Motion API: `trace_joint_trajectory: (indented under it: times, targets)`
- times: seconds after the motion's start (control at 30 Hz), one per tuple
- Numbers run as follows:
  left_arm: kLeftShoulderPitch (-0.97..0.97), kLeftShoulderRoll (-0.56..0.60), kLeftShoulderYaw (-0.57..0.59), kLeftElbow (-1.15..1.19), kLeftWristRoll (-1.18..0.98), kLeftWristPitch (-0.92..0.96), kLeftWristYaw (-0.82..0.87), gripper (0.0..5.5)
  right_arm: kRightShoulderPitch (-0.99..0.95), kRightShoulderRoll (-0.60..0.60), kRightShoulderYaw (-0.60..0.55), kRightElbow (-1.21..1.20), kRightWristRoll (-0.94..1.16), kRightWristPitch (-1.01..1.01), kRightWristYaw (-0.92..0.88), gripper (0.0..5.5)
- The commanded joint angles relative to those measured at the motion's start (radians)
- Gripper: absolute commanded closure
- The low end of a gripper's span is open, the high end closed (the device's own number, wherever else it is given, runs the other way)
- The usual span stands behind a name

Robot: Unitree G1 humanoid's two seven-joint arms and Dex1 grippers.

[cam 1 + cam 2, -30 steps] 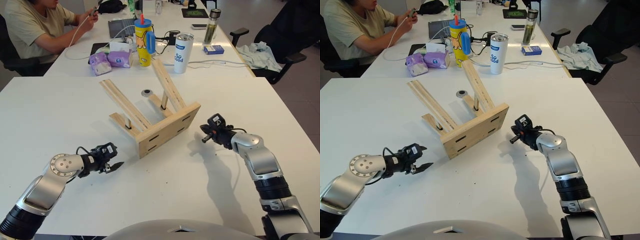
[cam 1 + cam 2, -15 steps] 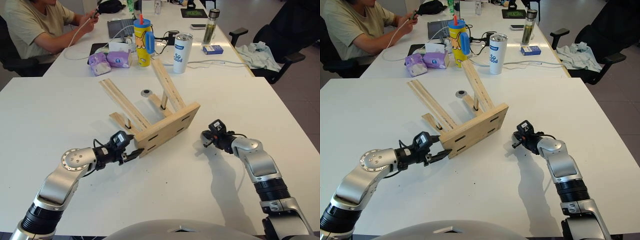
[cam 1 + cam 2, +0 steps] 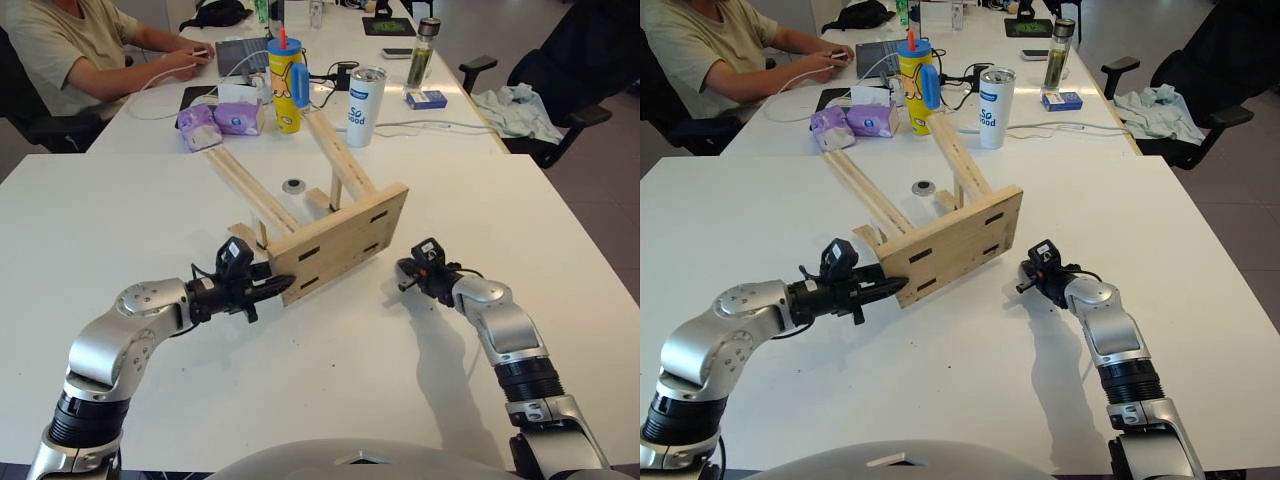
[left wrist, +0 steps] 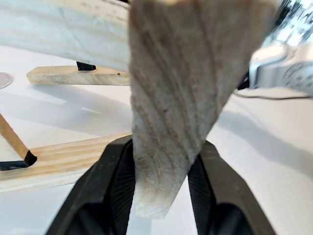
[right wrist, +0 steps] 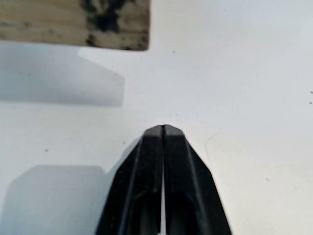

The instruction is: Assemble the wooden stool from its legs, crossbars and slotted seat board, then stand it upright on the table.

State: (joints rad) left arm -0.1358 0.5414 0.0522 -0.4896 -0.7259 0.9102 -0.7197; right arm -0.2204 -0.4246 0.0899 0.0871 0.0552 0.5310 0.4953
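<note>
Stool (image 3: 318,212): pale unfinished wood, put together, lying on its side near the centre of the white table (image 3: 110,235). It is not upright.

Seat board (image 3: 345,238): held with its long edge off the table, tilted, broad face toward the robot. 4 dark slots counted in that face, in two rows of two.

Legs: 2 long legs (image 3: 248,190) run from the board toward 11 o'clock. Shorter wooden pieces show beneath them near the board. The crossbars cannot be counted with confidence.

Left gripper (image 3: 268,288): at 8 o'clock of the board. In the left wrist view both black fingers (image 4: 120,183) are clamped on the board's corner, one on each side.

Right gripper (image 3: 402,278): at 4 o'clock of the board, near its end but apart from it. Its fingers are pressed together with nothing between them, just over the table.

Small round grommet (image 3: 293,186): 1, set in the table between the two long legs.

Far table, 12 o'clock:
- Yellow cup (image 3: 287,85) with a red straw: 1
- White tumbler (image 3: 367,92): 1
- Dark bottle (image 3: 423,52): 1
- Purple packets (image 3: 200,125): 2

The contents of the three vessels cannot be seen.
</note>
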Motion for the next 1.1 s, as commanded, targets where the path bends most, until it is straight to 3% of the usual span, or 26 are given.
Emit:
trace_joint_trajectory:
  times: [0.03, 0.1, 0.2, 0.4, 0.7, 1.03, 1.1]
  targets:
    - [-0.257, -0.059, 0.205, 0.053, -0.683, 0.077, 0.235, 4.10, 0.022, 0.023, 0.034, 0.015, -0.037, 0.050, -0.043, 5.50]
    - [-0.365, -0.059, 0.230, 0.122, -0.939, -0.024, 0.420, 4.14, 0.010, 0.036, 0.024, 0.028, -0.040, 0.099, -0.075, 5.50]
    - [-0.479, -0.086, 0.261, 0.213, -1.108, -0.139, 0.641, 4.19, -0.007, 0.060, -0.013, 0.029, -0.003, 0.158, -0.091, 5.50]
    - [-0.645, -0.122, 0.371, 0.501, -1.058, -0.237, 0.909, 4.20, -0.052, 0.086, -0.105, 0.047, 0.057, 0.267, -0.131, 5.50]
    - [-0.496, -0.212, 0.448, 0.808, -0.846, -0.297, 0.969, 4.20, -0.137, 0.089, -0.150, 0.077, 0.086, 0.364, -0.159, 5.50]
    - [-0.422, -0.237, 0.459, 0.831, -0.717, -0.293, 0.946, 4.20, -0.159, 0.084, -0.135, 0.082, 0.084, 0.384, -0.151, 5.50]
    - [-0.439, -0.254, 0.469, 0.850, -0.706, -0.314, 0.947, 3.73, -0.159, 0.082, -0.130, 0.088, 0.081, 0.382, -0.149, 5.50]
